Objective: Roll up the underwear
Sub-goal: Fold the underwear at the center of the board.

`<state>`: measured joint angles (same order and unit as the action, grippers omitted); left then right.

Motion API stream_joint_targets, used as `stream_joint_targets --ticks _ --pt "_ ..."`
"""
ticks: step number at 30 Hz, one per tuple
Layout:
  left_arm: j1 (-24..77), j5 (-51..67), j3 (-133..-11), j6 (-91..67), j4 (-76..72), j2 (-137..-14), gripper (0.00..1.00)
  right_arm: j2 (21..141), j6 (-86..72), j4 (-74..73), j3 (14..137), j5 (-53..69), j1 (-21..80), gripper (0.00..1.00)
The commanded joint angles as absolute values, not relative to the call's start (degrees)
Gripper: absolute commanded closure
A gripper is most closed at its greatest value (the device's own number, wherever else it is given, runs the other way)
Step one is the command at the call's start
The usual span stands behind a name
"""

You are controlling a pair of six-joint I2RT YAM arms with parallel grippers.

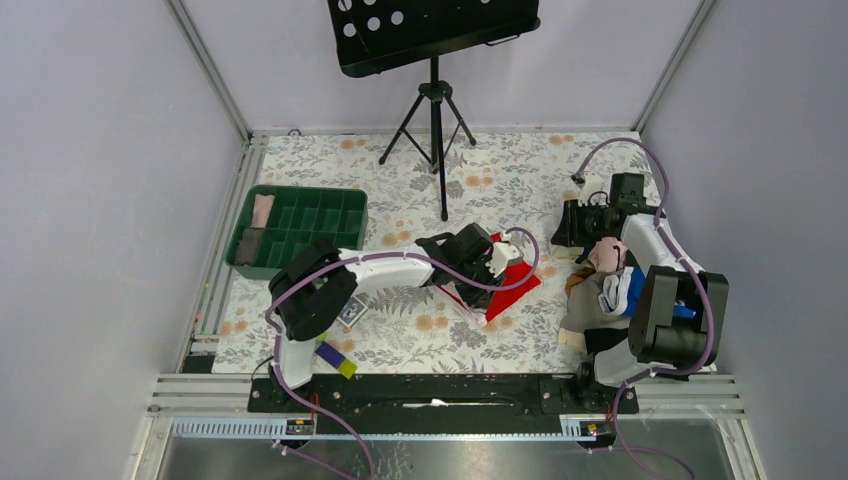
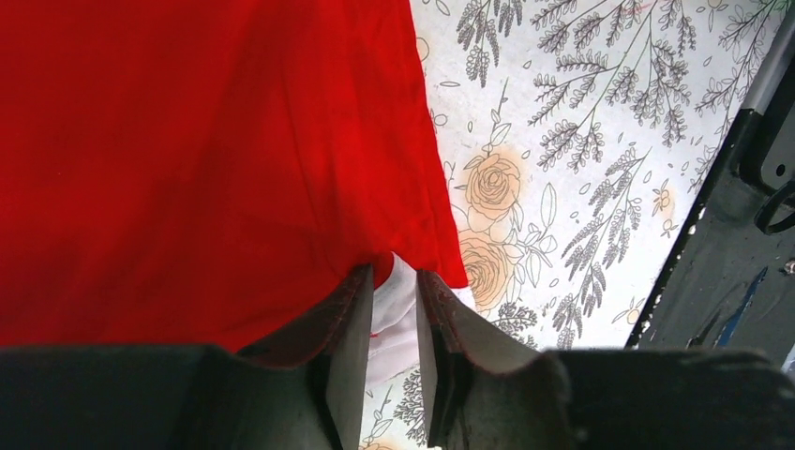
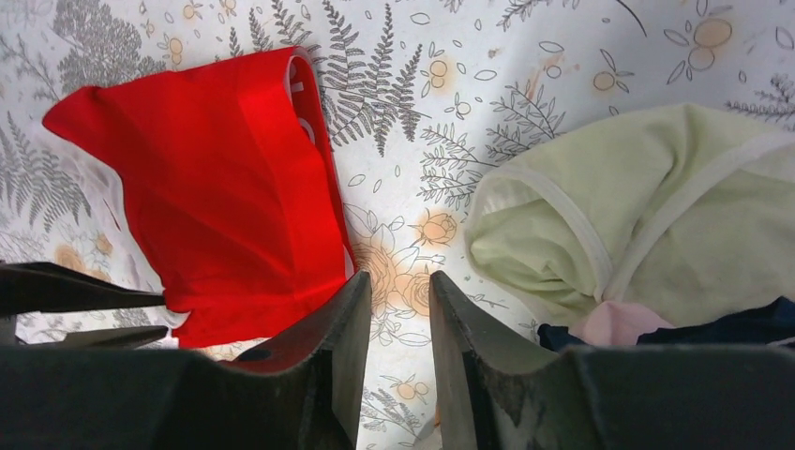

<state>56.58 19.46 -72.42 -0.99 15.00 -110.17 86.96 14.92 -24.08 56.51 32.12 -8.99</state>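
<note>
Closest to your overhead camera, a black rail [image 1: 430, 395] carries both arm bases, with purple and yellow blocks [image 1: 335, 360] just beyond the left one. Farther back, a music stand [image 1: 435, 120] rises from the flowered table [image 1: 500, 170], and a clothes pile [image 1: 600, 300] lies by the right arm. Your left pincer [image 2: 392, 274] has narrowly parted fingers at the edge of the red underwear [image 2: 187, 141], mid-table. White trim fills the gap, but you cannot tell whether it is squeezed. Your right pincer [image 3: 398, 281], slightly spread and holding nothing, hangs between the underwear and a pale green garment [image 3: 637, 206]. At far left, a green tray [image 1: 300, 262] holds a pink piece [image 1: 262, 210] and a dark piece [image 1: 250, 245] in its left compartments.
</note>
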Motion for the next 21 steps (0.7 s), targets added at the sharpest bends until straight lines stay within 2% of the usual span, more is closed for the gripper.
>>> stream_joint_targets --ticks 1,7,10,18,21 --pt "56.96 20.39 -75.69 -1.87 15.06 -111.79 0.71 84.36 21.64 -22.63 56.28 36.63 -8.79 0.64" --pt "57.39 19.56 -78.03 -0.97 17.66 -114.36 0.69 82.92 35.43 -26.83 55.35 41.51 -8.71 0.63" --pt "57.41 19.76 -78.30 -0.44 17.93 -114.48 0.77 80.80 42.83 -27.70 52.65 42.18 -7.99 0.63" --pt "55.42 24.80 -77.92 7.85 21.44 -110.88 0.87 68.96 64.49 -29.19 41.71 43.98 -2.58 0.63" --pt "53.74 29.52 -75.80 11.77 21.40 -108.02 0.91 64.20 77.08 -28.60 36.09 46.18 -0.67 0.56"
